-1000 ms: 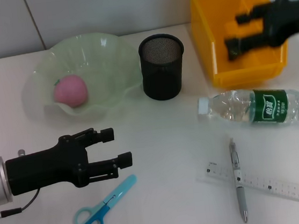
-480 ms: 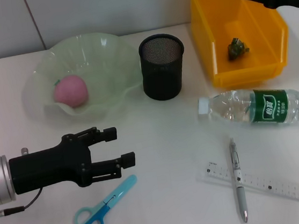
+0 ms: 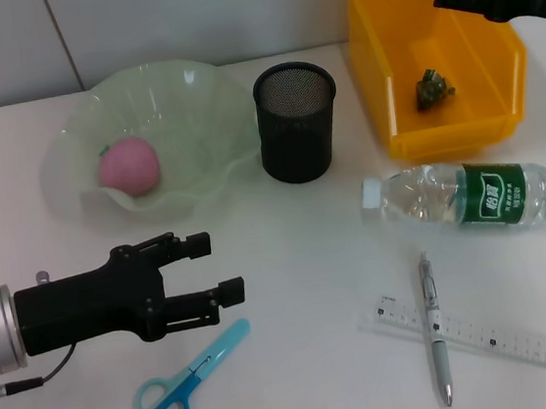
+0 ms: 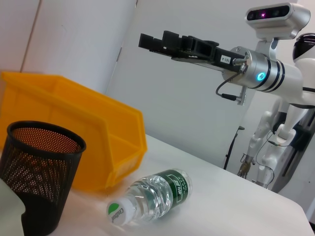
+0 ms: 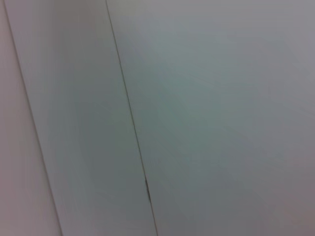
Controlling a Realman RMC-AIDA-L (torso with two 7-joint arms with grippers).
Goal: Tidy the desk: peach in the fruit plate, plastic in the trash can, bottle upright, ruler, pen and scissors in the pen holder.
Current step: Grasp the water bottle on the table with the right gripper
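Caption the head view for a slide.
Peach plated, plastic binned; bottle lying down, scissors, pen, ruler unsorted.

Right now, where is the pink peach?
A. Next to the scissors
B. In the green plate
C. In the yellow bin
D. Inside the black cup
B. The peach sits in the pale green fruit plate, left of the black mesh pen holder.

Open tabletop [image 3: 289, 262] lies between scissors [image 3: 189, 377] and bottle [image 3: 460, 197].
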